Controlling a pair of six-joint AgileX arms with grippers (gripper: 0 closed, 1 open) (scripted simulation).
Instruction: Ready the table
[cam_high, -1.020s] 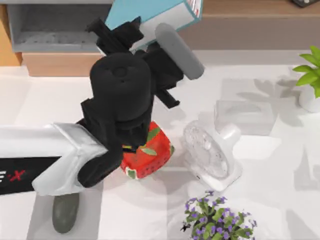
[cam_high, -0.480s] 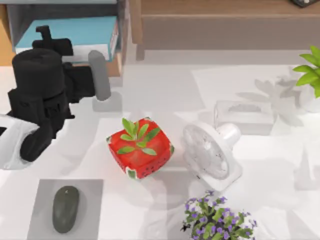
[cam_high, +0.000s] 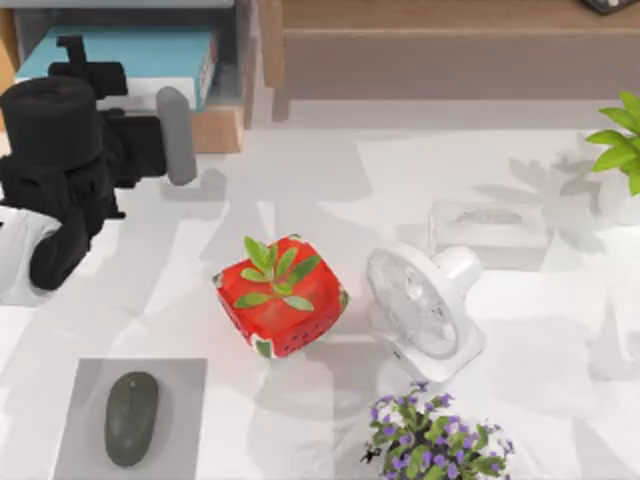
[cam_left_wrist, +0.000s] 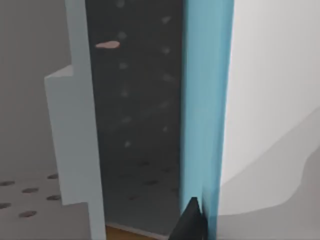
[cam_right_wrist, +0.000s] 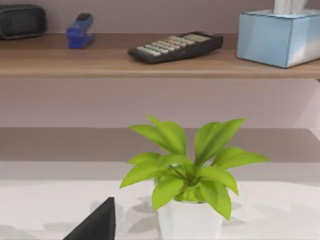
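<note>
The left hand (cam_high: 100, 85), its fingers' spread impossible to tell, sits by a blue book (cam_high: 150, 52) in the shelf's cubby above the white tabletop (cam_high: 330, 190), likely shelving; next, retreat clear.

office desk, calculator (cam_right_wrist: 175, 46), stapler (cam_right_wrist: 79, 31), computer mouse (cam_high: 131, 418)
</note>
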